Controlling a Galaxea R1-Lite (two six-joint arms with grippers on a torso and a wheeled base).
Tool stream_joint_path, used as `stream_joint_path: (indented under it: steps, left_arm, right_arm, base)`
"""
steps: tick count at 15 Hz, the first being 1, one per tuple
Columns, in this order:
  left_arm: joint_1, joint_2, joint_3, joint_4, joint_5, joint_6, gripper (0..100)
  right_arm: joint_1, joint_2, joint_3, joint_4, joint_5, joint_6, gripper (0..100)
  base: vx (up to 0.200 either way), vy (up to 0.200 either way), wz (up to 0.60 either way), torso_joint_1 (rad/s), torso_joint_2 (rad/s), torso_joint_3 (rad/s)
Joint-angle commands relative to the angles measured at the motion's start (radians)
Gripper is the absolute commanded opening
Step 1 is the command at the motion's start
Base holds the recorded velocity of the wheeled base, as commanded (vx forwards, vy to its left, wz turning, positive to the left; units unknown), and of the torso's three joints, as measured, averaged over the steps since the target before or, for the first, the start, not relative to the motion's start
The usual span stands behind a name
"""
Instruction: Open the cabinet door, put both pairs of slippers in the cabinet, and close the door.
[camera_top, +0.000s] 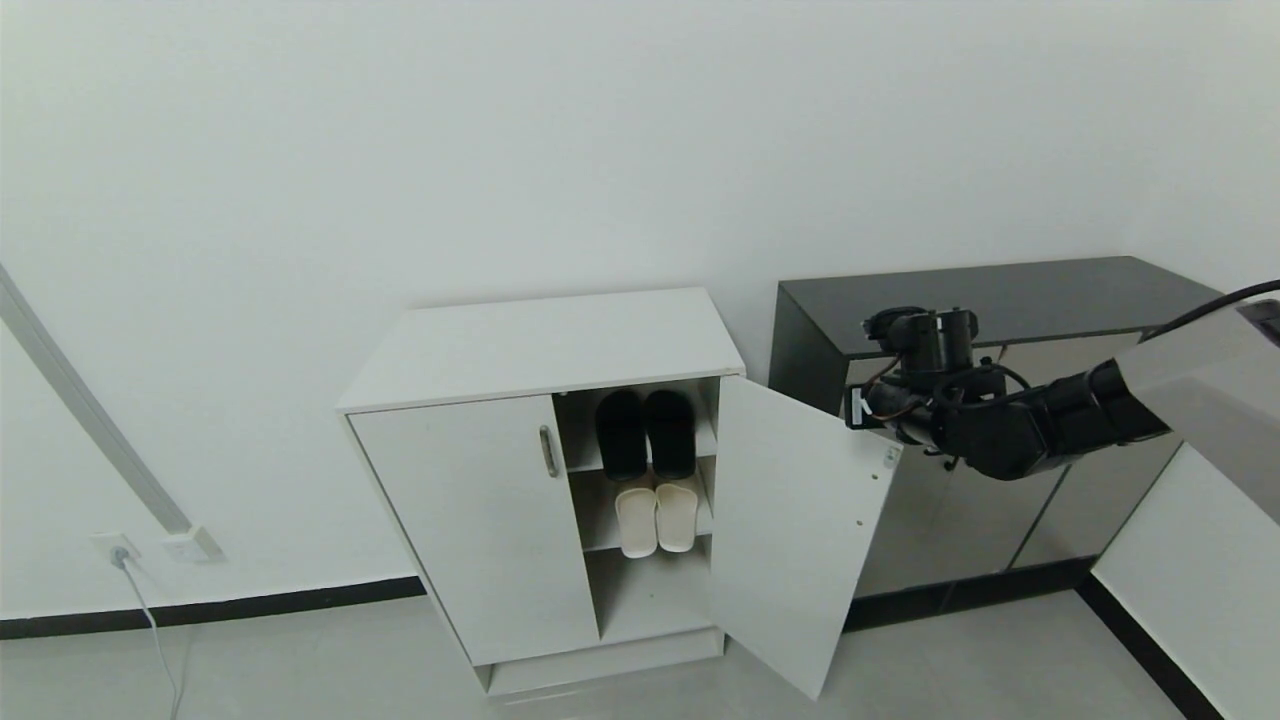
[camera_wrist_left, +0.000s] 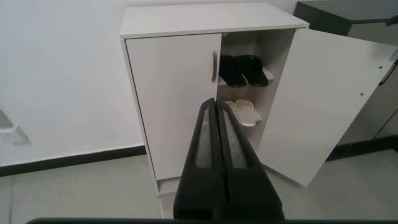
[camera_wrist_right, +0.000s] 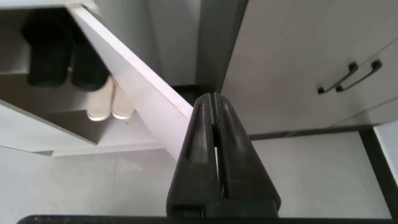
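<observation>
The cabinet (camera_top: 540, 345)'s right door (camera_top: 790, 530) stands wide open, black slippers (camera_top: 647, 433) on the top shelf and white slippers (camera_top: 656, 517) just below, while the right gripper (camera_wrist_right: 214, 99), fingers pressed together, hangs by the door's outer edge and the left gripper (camera_wrist_left: 214, 102), likewise closed, faces the cabinet.

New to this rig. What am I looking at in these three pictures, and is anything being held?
It is a two-armed robot on wheels. The wide picture comes from its head camera. The other two come from a camera on each wrist, looking along that arm's claw. The left claw and right claw are both shut and hold nothing. The right one sits by the outer edge of the open door of a white cabinet. Inside, black slippers lie on the upper shelf and white slippers on the shelf below.
</observation>
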Motion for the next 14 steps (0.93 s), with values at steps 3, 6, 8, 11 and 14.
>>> stream_joint_path:
  steps: [3,6,8,11,14]
  left_arm:
    - [0.0,0.0,0.0,0.0,0.0,0.0,0]
    - [0.0,0.0,0.0,0.0,0.0,0.0,0]
    - [0.0,0.0,0.0,0.0,0.0,0.0,0]
    - [0.0,0.0,0.0,0.0,0.0,0.0,0]
    - [0.0,0.0,0.0,0.0,0.0,0.0,0]
  right_arm:
    - [-0.015,0.064,-0.021,0.001,0.0,0.001,0]
    - [-0.024,0.081,-0.024,-0.001,0.012,0.001,0]
    - [-0.029,0.087,-0.026,-0.001,0.012,0.001,0]
    - [-0.031,0.087,-0.02,0.001,0.012,0.002,0]
    - [-0.029,0.087,-0.006,0.001,0.012,0.002,0]
  base:
    - [0.0,0.0,0.0,0.0,0.0,0.0]
    - [0.0,0.0,0.0,0.0,0.0,0.0]
    - [0.0,0.0,0.0,0.0,0.0,0.0]
    - [0.0,0.0,0.0,0.0,0.0,0.0]
    - [0.0,0.0,0.0,0.0,0.0,0.0]
